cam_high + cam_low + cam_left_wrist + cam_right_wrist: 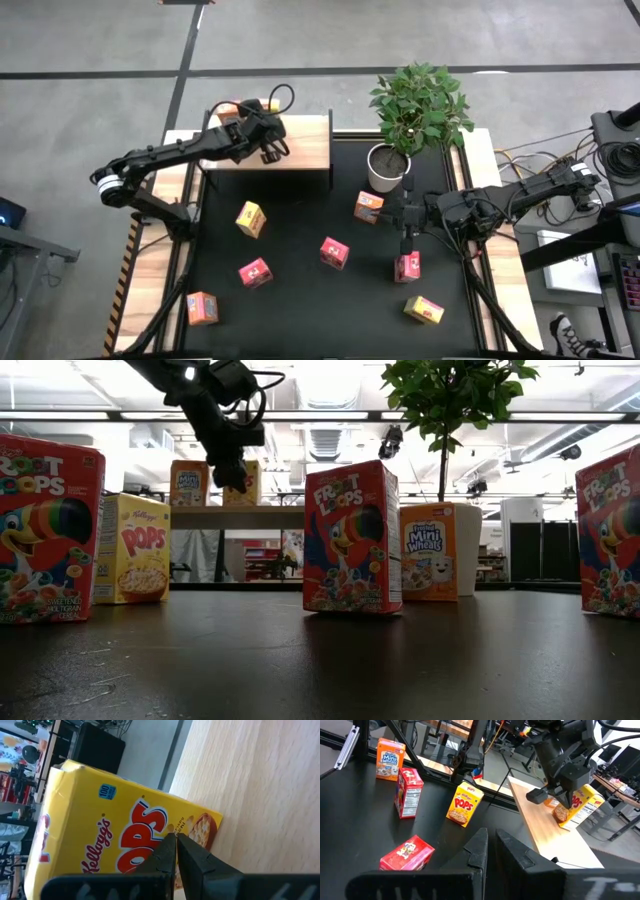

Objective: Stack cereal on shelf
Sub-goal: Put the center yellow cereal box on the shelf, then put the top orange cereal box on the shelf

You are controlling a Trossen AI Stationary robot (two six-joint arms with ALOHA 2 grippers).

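Left gripper (268,152): over the shelf (300,145), fingers pressed together with nothing between them; in its wrist view the tips hang just in front of a yellow Pops box (110,840).
Yellow Pops box: stands on the shelf's wooden board, just beyond the left gripper's tips, next to an orange box (189,482) at the shelf's left end.
Cereal on the table: two yellow boxes (250,218), three red boxes (254,272) (334,252) and two orange boxes (203,308) lie between the two arms.
Right gripper (406,238): over the black table (300,300) near the plant pot (385,168), fingers nearly touching and holding nothing; an orange box sits just ahead of its tips, a red box just to its side, a yellow box (424,310) farther off.
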